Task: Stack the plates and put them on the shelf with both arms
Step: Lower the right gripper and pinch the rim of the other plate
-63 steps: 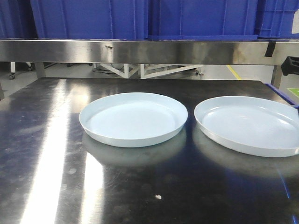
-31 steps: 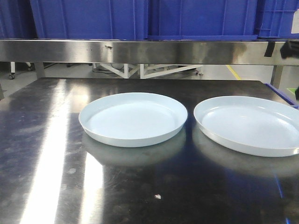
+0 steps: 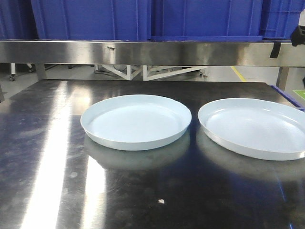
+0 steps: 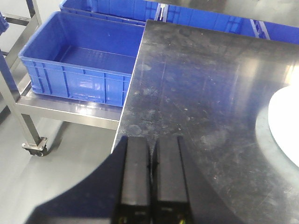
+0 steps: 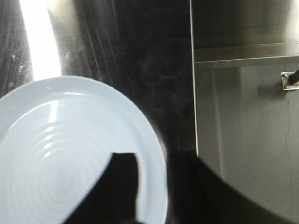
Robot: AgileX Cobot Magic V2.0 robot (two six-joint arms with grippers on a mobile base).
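Two pale bluish-white plates lie side by side on the dark steel table: the left plate near the middle and the right plate by the right edge. In the left wrist view my left gripper is shut and empty above the table's left edge, and the left plate only shows at the far right. My right gripper is open over the right rim of the right plate, one finger over the plate and the other over the table. A steel shelf runs across the back.
Blue crates stand on the shelf. A blue crate rests on a wheeled steel cart left of the table. The table's right edge drops to the grey floor. A dark piece of the right arm shows at the upper right.
The dark piece of the right arm at the right edge of the front view has risen from below the shelf rail to above it. The plates have not moved.
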